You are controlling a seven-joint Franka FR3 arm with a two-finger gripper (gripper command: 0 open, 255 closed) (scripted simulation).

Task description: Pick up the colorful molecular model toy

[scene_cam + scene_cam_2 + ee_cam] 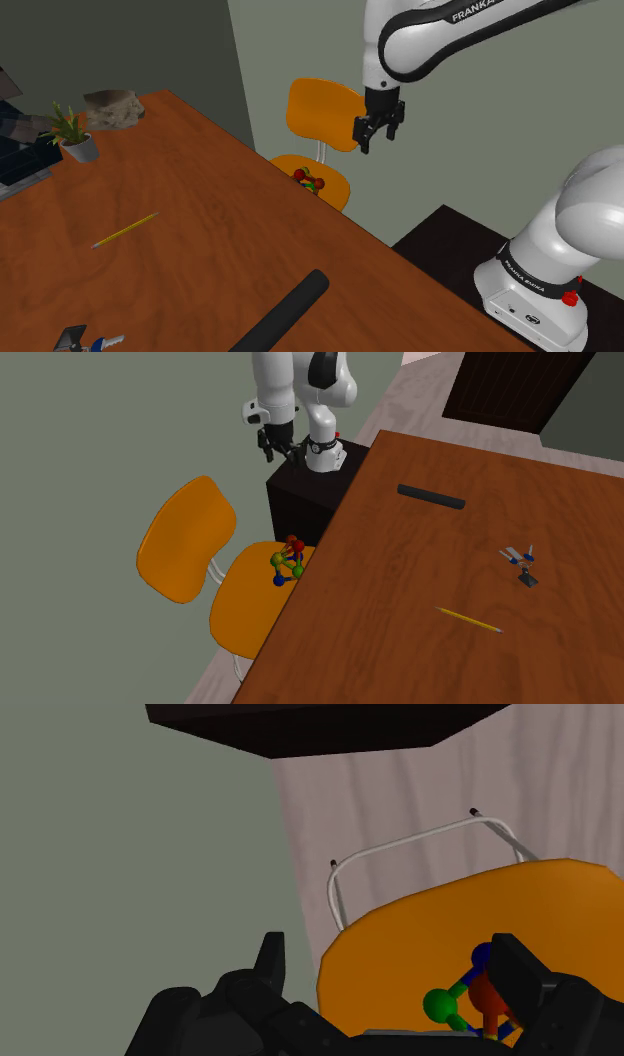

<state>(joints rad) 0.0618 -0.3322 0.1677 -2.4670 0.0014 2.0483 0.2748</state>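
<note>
The molecular model toy [310,181] is a cluster of red, green, yellow and blue balls joined by rods. It lies on the seat of an orange chair [322,112], right beside the wooden table's edge [330,215]. In the second exterior view the toy [289,560] rests on the seat's side nearest the table. My black gripper [381,135] hangs in the air above the chair, well clear of the toy, and is open with nothing between its fingers. Seen from the wrist, the toy [470,999] lies far below, close to one fingertip [520,972].
The brown table holds a yellow pencil [125,230], a black bar [285,310], a potted plant [72,135], a rock [112,108] and a small blue-and-grey tool [85,342]. The chair has a white metal frame [420,839]. My dark stand [305,492] is beside the chair.
</note>
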